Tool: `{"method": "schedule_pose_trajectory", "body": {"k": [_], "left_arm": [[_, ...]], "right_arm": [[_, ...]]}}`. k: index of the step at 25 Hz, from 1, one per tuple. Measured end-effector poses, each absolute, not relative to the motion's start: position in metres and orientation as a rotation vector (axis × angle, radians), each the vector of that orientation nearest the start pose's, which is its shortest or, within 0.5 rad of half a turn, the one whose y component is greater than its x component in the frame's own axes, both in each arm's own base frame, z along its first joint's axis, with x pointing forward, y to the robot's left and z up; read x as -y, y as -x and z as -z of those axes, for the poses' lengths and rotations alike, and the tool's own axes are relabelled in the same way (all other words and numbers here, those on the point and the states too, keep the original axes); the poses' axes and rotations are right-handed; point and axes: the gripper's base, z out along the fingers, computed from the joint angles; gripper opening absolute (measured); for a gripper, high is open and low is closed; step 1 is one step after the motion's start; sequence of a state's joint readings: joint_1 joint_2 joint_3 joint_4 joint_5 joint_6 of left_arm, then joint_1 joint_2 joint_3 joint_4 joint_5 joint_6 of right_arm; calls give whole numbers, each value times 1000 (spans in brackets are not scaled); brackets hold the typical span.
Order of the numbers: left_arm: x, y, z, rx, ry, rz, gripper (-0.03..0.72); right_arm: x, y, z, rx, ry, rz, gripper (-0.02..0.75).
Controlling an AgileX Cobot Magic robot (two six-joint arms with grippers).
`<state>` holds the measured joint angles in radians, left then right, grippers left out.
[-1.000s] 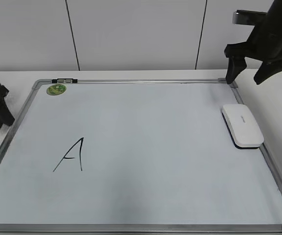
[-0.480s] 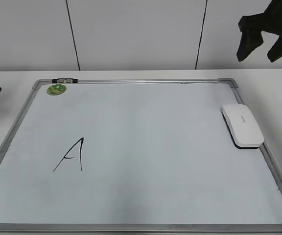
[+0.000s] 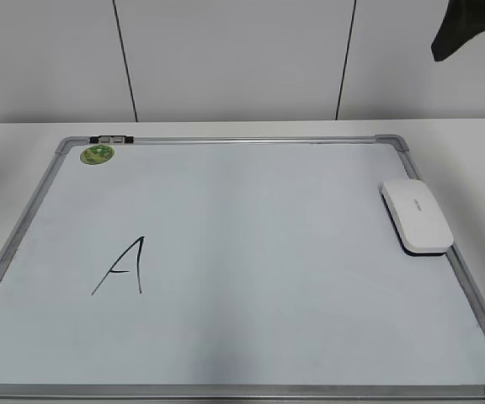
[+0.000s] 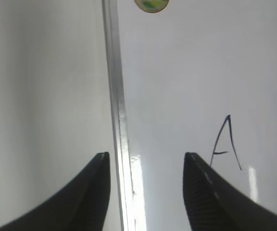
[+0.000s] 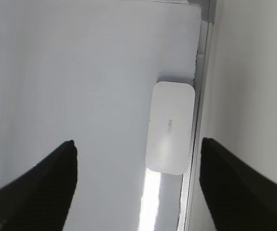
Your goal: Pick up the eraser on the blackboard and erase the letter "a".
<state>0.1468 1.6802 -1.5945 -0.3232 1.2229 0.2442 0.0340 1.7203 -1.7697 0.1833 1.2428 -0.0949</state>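
The blackboard [image 3: 251, 252] lies flat on the white table. The white eraser [image 3: 417, 215] rests on its right side against the frame; it also shows in the right wrist view [image 5: 171, 127]. No small lowercase "a" shows; only an angular capital "A" [image 3: 125, 267] is drawn at the lower left, also in the left wrist view [image 4: 226, 143]. My right gripper [image 3: 468, 52] is open and empty, high above the board's far right corner; its wrist view [image 5: 138, 142] looks down on the eraser. My left gripper [image 4: 146, 155] is open and empty, above the board's left frame.
A small green round magnet [image 3: 97, 153] sits at the board's far left corner, also in the left wrist view [image 4: 151, 5]. A small black-and-silver clip [image 3: 111, 138] sits on the top frame. White table [image 3: 470, 143] surrounds the board; a white panelled wall stands behind.
My right gripper has risen up and to the right, almost out of the exterior view. My left arm has left that view at the left edge. The eraser has not moved.
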Motion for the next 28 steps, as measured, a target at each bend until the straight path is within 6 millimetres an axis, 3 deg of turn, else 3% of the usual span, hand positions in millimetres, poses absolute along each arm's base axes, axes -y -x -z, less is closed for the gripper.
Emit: {"method": "schedule_pose_trajectory", "body": {"k": [6, 12, 19, 28], "left_arm": [[-5, -295, -371, -2667, -123, 277, 365], [-1, -239, -398, -2578, -134, 224, 365], [5, -175, -402, -2505, -143, 207, 365], [15, -102, -369, -2432, -176, 205, 365]], "right_arm": [[-28, -334, -412, -2548, 154, -243, 588], [-27, -283, -441, -2465, 163, -232, 589], [-21, -234, -431, -2492, 164, -170, 587], [-23, -165, -411, -2486, 160, -238, 587]]}}
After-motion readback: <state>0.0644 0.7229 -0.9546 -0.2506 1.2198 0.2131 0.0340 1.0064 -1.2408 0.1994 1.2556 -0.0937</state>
